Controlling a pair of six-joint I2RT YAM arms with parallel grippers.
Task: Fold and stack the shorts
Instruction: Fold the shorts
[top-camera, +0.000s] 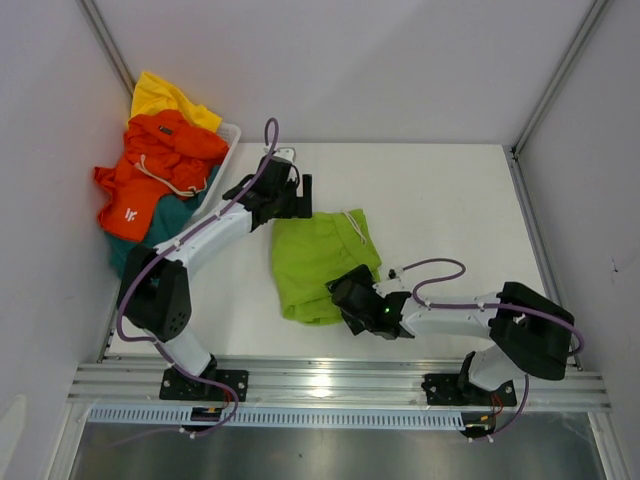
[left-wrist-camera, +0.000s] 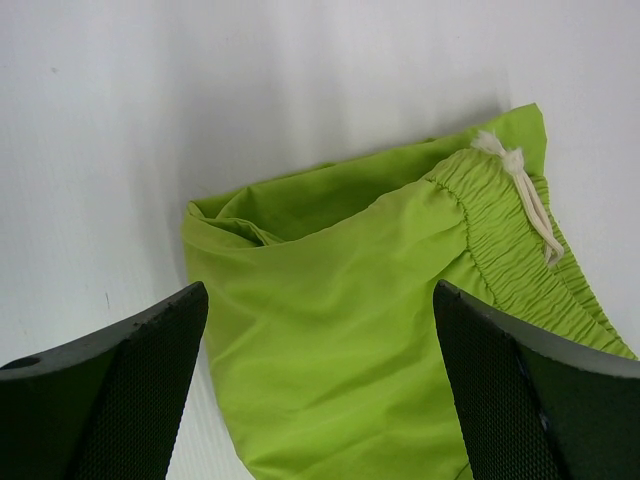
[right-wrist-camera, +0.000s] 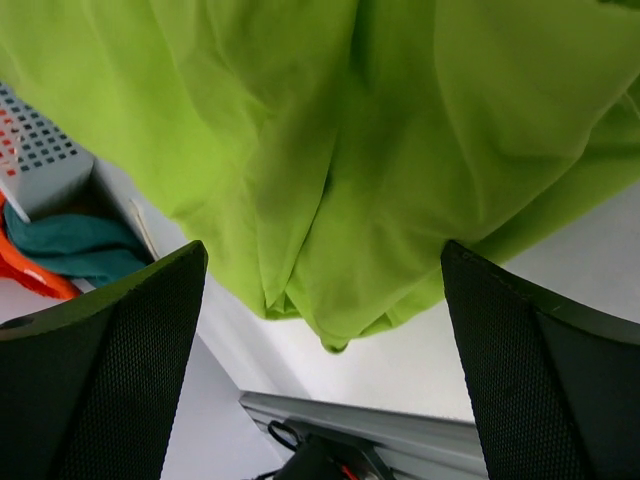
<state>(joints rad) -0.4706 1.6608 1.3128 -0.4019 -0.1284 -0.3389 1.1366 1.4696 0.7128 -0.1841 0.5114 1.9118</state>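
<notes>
Nearest the lens were the dark mesh-faced fingers (left-wrist-camera: 150, 380) of the left pincer (left-wrist-camera: 318, 295), spread wide with nothing between them, hanging over the lime green shorts (left-wrist-camera: 330, 330) close to the gathered waistband (left-wrist-camera: 500, 240) and its pale drawstring (left-wrist-camera: 525, 190). From above, those shorts lay spread on the white worktop (top-camera: 450, 220) between the two arms, the left pincer at their far left corner and the right pincer (top-camera: 345, 295) at their near edge. The right pincer was likewise wide open and empty, the leg end of the green cloth filling its own view. One layer of cloth seemed to lie over another, so the shorts may have been doubled over once already, though the creases were too soft to say for sure. By my reckoning the task was at an early stage: no neat folded pile showed anywhere on the worktop. The orange shorts (top-camera: 160, 160), yellow shorts (top-camera: 160, 95) and teal shorts (top-camera: 125, 255) were heaped unfolded in and over the white basket (top-camera: 232, 135) at the far left, well apart from the green pair. Folding the green pair and then all three others was left to do.
</notes>
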